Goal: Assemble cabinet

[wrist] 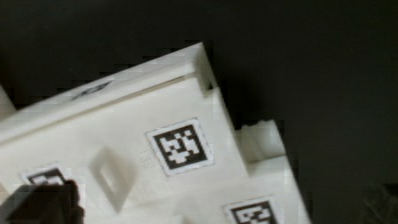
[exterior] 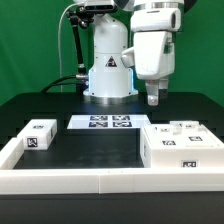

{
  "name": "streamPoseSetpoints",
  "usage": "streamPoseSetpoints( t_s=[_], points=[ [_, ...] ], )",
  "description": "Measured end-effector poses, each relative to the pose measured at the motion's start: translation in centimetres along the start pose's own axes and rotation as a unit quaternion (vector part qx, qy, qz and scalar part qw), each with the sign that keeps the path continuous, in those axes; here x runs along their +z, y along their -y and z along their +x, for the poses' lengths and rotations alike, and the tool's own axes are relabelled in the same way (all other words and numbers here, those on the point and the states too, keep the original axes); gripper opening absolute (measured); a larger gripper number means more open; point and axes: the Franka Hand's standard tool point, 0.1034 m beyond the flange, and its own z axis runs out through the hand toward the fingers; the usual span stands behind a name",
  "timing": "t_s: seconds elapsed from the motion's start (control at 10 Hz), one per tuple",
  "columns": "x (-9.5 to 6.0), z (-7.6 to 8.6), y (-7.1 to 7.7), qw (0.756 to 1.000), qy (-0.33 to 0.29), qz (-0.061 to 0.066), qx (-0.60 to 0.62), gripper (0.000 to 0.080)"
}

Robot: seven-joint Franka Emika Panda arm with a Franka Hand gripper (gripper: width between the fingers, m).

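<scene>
Exterior view shows the gripper [exterior: 153,98] hanging empty above the cabinet [exterior: 180,148], which sits at the exterior view's right; the gripper is fully open, so it should descend straight, centred over one wall, before closing.

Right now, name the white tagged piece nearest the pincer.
The cabinet, the biggest box, at the exterior view's right below the pincer; the small cube sits far at that view's left.
</scene>
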Motion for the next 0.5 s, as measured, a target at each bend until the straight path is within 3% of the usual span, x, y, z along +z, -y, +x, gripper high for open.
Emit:
streamPoseSetpoints(
  t_s=[0.2, 0.5],
  points=[
    [0.48, 0.16, 1.58, 0.991, -0.003, 0.004, 0.13, 0.0796],
    [1.04, 0.05, 1.52, 0.967, -0.014, 0.015, 0.254, 0.0796]
  ],
)
